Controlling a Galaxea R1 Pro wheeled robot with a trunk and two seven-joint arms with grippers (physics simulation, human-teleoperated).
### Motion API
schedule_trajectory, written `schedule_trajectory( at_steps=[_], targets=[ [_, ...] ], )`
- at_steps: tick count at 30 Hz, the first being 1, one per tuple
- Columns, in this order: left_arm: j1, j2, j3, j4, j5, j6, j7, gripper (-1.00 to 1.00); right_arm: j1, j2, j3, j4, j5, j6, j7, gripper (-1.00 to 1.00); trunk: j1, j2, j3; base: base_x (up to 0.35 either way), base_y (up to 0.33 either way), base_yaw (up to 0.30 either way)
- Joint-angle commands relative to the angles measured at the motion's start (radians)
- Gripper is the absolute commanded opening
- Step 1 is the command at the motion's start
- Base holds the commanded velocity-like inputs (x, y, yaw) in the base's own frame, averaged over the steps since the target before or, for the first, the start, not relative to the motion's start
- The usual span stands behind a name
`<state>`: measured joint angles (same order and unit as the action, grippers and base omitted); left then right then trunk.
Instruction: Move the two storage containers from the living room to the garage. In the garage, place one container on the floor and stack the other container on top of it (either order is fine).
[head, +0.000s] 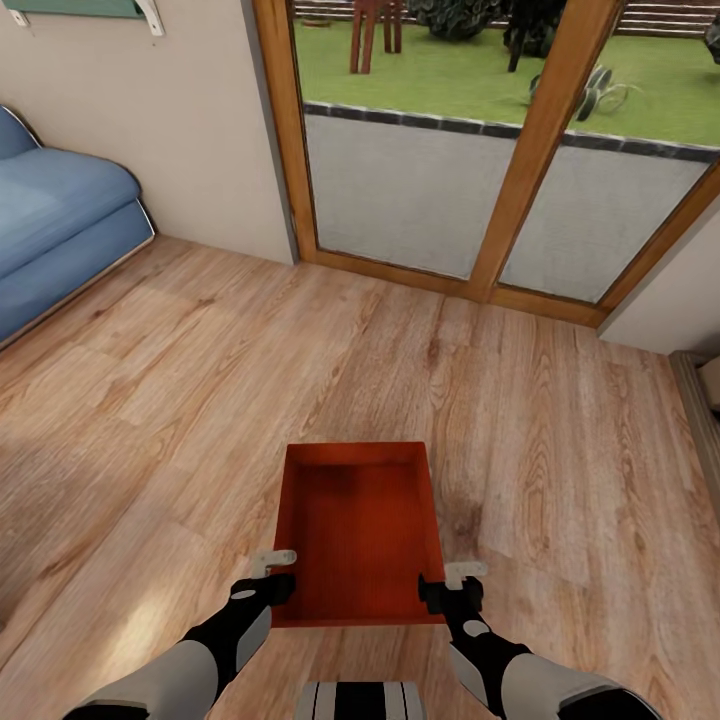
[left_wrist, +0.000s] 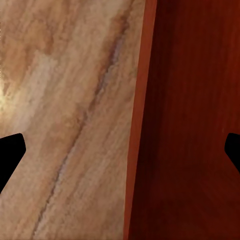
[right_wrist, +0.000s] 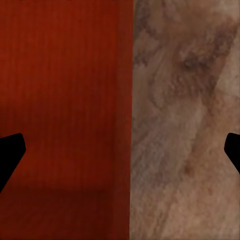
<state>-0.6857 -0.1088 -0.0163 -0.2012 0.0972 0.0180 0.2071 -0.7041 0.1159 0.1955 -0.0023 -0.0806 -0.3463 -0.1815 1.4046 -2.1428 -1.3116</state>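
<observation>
One orange-red storage container (head: 360, 530) sits on the light wood-plank floor of the living room, just in front of me, its open top facing up. My left gripper (head: 274, 576) is at its near left corner and my right gripper (head: 451, 584) at its near right corner. In the left wrist view the left gripper (left_wrist: 122, 150) is open, its dark fingertips (left_wrist: 11, 150) wide apart astride the container's side wall (left_wrist: 141, 125). My right gripper (right_wrist: 122, 150) is open in the same way, astride the opposite wall (right_wrist: 125, 100).
A blue sofa (head: 55, 230) stands at the far left against the off-white wall (head: 170, 130). Straight ahead is a wood-framed glass door (head: 400, 190) onto a lawn. A low piece of furniture (head: 704, 395) shows at the right edge. Bare plank floor (head: 200, 400) surrounds the container.
</observation>
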Motion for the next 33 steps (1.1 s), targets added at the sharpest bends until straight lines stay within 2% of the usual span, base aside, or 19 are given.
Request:
schedule_trajectory(
  at_steps=[1,6,16,33],
  targets=[
    [0.0,0.0,-0.002,-0.001,0.01,0.002,0.003,1.0,0.0,0.0,0.009,0.001,-0.008,-0.003,-0.003,1.0,0.0,0.0,-0.001,0.0,0.0,0.0],
    [0.0,0.0,-0.002,-0.001,0.01,0.002,0.003,1.0,0.0,0.0,0.009,0.001,-0.008,-0.002,-0.003,1.0,0.0,0.0,-0.001,0.0,0.0,0.0],
    [0.0,0.0,-0.004,-0.001,0.009,0.002,0.003,1.0,-0.001,0.0,0.009,0.001,-0.008,-0.002,-0.003,1.0,0.038,-0.07,-0.032,0.0,0.0,0.0],
    [0.0,0.0,-0.005,-0.003,0.009,0.002,0.003,1.0,0.0,0.001,0.009,0.001,-0.008,-0.002,-0.003,1.0,0.038,-0.07,-0.032,0.0,0.0,0.0]
  ],
)
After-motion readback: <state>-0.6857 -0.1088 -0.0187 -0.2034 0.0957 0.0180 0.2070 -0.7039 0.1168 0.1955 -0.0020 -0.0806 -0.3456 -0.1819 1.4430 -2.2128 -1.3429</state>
